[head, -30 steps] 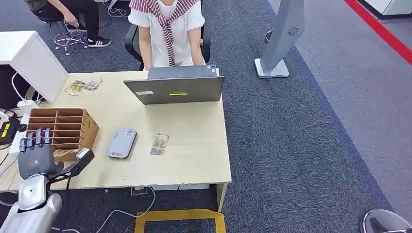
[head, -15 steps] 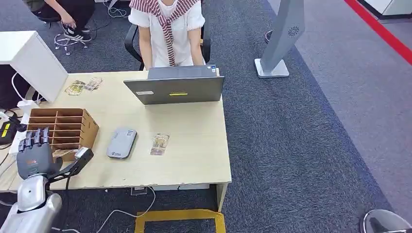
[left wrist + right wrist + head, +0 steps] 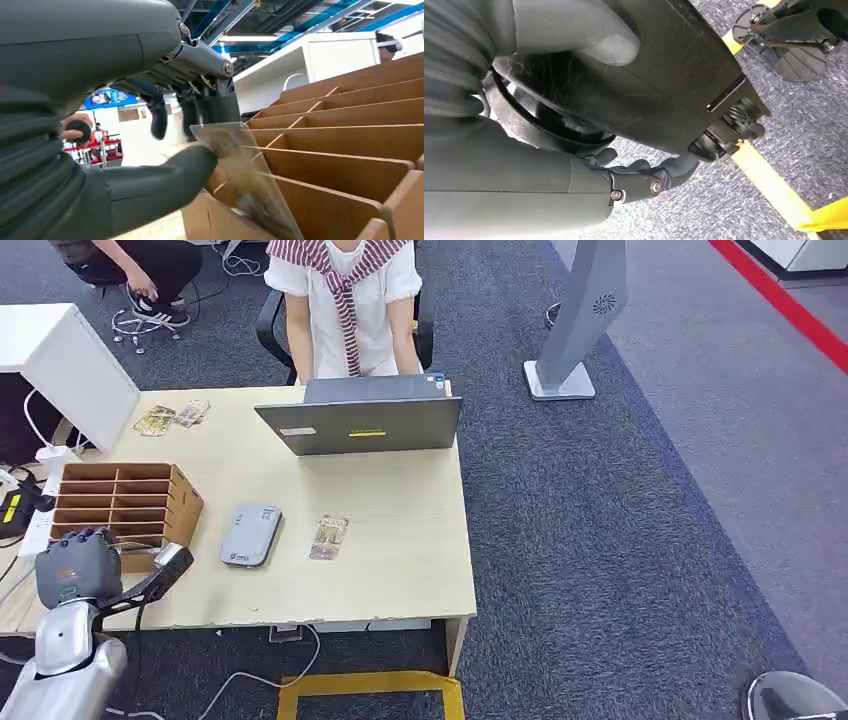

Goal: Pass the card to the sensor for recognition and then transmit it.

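The card [image 3: 240, 165], clear and glossy with a faint print, stands tilted in the nearest slot of the wooden box [image 3: 130, 502], pinched between the thumb and the dark fingers [image 3: 159, 117] of the left hand [image 3: 70, 565].

The tabletop [image 3: 400, 540] is the largest surface, pale wood on dark carpet. A person in a white top sits at its far side behind a grey laptop [image 3: 360, 420], whose lid faces the robot. The wooden box sits at the left end, divided into rows of open slots; from the head view those away from the hand look bare, and the hand covers the near corner. The wrist view looks in along the dividers and shows the card's lower edge down inside the slot.

A grey card reader [image 3: 250, 534] lies flat just right of the box. Another clear card [image 3: 328, 536] lies beside it toward the middle, and two more [image 3: 172, 417] lie near the far left corner.

The right hand [image 3: 644, 180] hangs over carpet and a yellow floor line, its fingers curled in and holding nothing.
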### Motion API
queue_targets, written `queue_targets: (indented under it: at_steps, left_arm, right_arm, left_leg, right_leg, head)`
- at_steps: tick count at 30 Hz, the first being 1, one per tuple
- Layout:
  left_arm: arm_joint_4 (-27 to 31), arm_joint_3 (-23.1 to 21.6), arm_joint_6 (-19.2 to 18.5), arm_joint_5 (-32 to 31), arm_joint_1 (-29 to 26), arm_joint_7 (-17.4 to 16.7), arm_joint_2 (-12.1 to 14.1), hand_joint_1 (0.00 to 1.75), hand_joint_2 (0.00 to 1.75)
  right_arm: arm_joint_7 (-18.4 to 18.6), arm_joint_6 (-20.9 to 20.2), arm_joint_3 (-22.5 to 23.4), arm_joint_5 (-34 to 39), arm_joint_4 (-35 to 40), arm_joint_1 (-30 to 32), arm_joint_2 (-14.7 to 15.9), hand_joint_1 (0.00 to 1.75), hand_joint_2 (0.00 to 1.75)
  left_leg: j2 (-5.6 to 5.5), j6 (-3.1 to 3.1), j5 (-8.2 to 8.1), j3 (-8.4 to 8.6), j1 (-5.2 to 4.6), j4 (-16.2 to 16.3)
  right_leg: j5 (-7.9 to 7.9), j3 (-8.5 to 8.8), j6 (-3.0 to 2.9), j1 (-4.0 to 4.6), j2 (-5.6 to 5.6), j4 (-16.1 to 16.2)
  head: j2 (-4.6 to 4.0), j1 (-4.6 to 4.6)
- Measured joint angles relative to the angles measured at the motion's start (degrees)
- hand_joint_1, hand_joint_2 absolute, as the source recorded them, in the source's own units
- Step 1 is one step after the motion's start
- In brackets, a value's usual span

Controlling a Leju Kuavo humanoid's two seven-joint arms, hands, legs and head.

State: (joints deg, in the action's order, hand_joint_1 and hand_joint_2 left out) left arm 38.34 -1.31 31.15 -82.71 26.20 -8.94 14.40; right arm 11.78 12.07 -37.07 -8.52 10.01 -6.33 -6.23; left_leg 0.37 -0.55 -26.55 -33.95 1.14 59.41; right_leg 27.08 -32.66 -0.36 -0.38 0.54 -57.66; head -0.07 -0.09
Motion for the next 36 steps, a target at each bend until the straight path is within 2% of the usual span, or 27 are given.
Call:
queue_targets:
  at_steps: [12,25,28,31,36]
  left_arm:
    - [-0.48,0.04,-0.79,2.69,0.00,3.17,0.02,1.75,1.75]
    - [-0.46,0.04,-0.68,3.10,0.00,3.74,-0.06,1.75,1.75]
    - [0.15,0.04,-0.50,4.54,-0.14,5.20,-0.22,1.75,1.75]
    - [5.93,0.02,-1.44,6.64,-1.42,6.67,-0.83,1.75,1.75]
    - [19.83,-1.55,-6.34,7.30,-2.65,5.84,-1.33,1.75,1.75]
  right_arm:
    - [-0.09,-0.24,0.02,-0.04,0.00,-0.02,0.02,0.00,1.75]
    - [-0.09,-0.26,0.02,-0.04,0.00,-0.03,0.02,0.00,1.75]
    - [-0.15,-0.20,0.06,0.11,0.00,-0.02,0.02,0.00,1.75]
    - [-0.35,-0.09,0.18,0.44,-0.02,0.01,0.02,0.00,1.75]
    - [-0.70,0.15,0.66,1.36,-0.02,0.12,0.04,0.00,1.75]
  left_leg:
    - [0.00,0.00,0.00,0.00,0.00,0.00]
    - [0.00,0.00,0.00,0.00,0.00,0.00]
    - [0.00,0.00,0.00,0.00,0.00,0.00]
    - [0.00,0.00,0.00,-0.01,0.00,0.01]
    - [-0.01,0.00,0.00,-0.04,-0.01,0.03]
  right_leg:
    - [0.00,0.00,0.00,0.00,0.00,0.00]
    - [0.00,0.00,0.00,0.00,0.00,0.00]
    - [0.00,0.00,0.00,0.00,0.00,0.00]
    - [0.00,-0.03,0.00,0.00,0.01,0.00]
    - [0.00,-0.03,0.00,0.00,-0.02,0.01]
  head:
    - [0.00,0.00]
    - [0.00,0.00]
    - [0.00,0.00]
    - [0.00,0.00]
    - [0.00,0.00]
